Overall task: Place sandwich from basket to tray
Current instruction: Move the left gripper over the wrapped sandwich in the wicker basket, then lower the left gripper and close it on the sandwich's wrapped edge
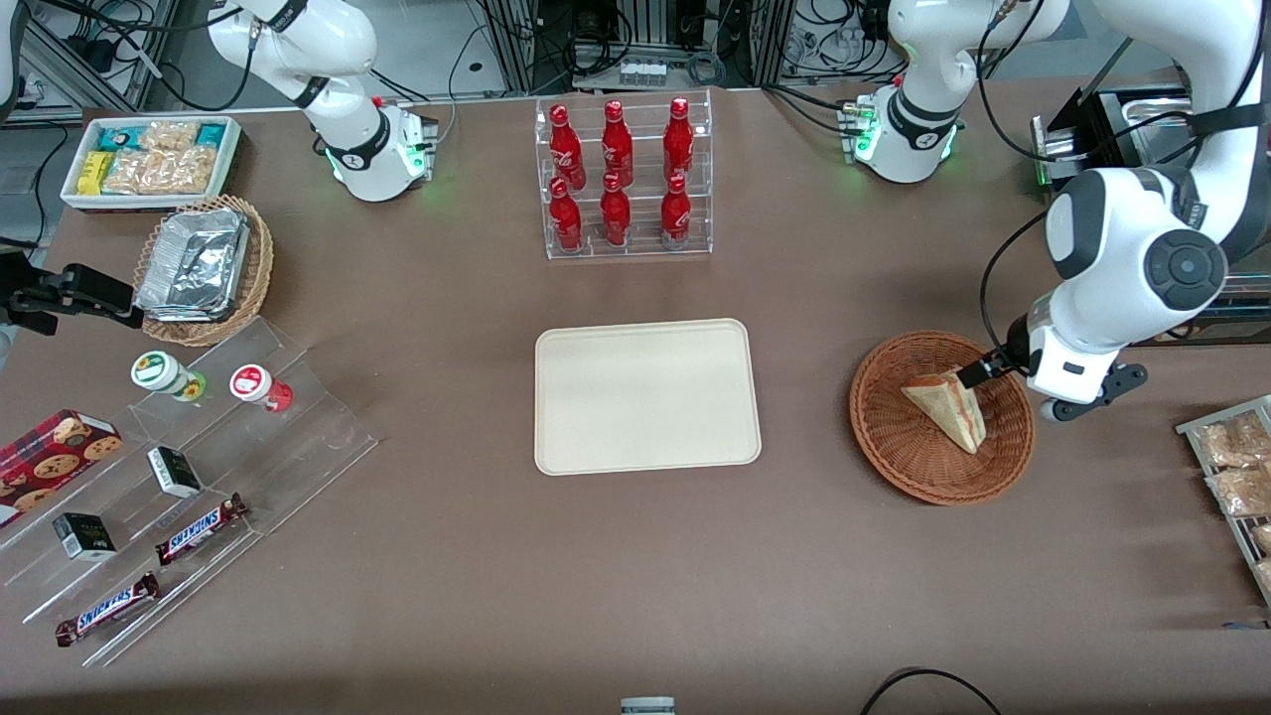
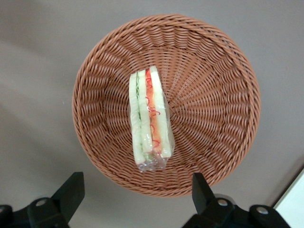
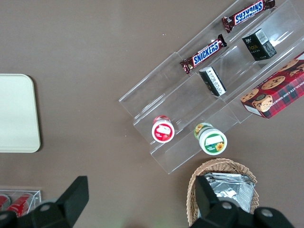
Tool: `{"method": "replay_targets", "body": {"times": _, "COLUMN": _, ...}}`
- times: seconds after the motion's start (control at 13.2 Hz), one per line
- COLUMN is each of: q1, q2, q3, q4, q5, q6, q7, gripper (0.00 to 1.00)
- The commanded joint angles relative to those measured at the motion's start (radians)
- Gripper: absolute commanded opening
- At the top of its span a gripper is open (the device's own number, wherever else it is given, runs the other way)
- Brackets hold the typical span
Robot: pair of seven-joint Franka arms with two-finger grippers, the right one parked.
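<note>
Gripper [image 2: 135,197] jaws wide open — above sandwich [image 2: 149,118], touching nothing.

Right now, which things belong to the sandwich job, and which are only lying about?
Job: sandwich in the basket; tray; gripper, open above the basket.

Lying about: cola bottles, Snickers bars, foil trays, cookie box.
</note>
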Motion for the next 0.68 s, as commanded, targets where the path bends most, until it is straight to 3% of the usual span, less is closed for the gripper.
{"method": "replay_targets", "body": {"times": 0.0, "q1": -0.015, "q2": 0.017, "q3": 0.000, "q4": -0.019, "q5": 0.009, "q6": 0.046, "q7": -0.095, "gripper": 1.00}}
{"method": "replay_targets", "body": {"times": 0.61, "q1": -0.017, "q2": 0.063, "q3": -0.002, "q4": -0.080, "q5": 0.007, "q6": 0.185, "q7": -0.140, "gripper": 1.00}}
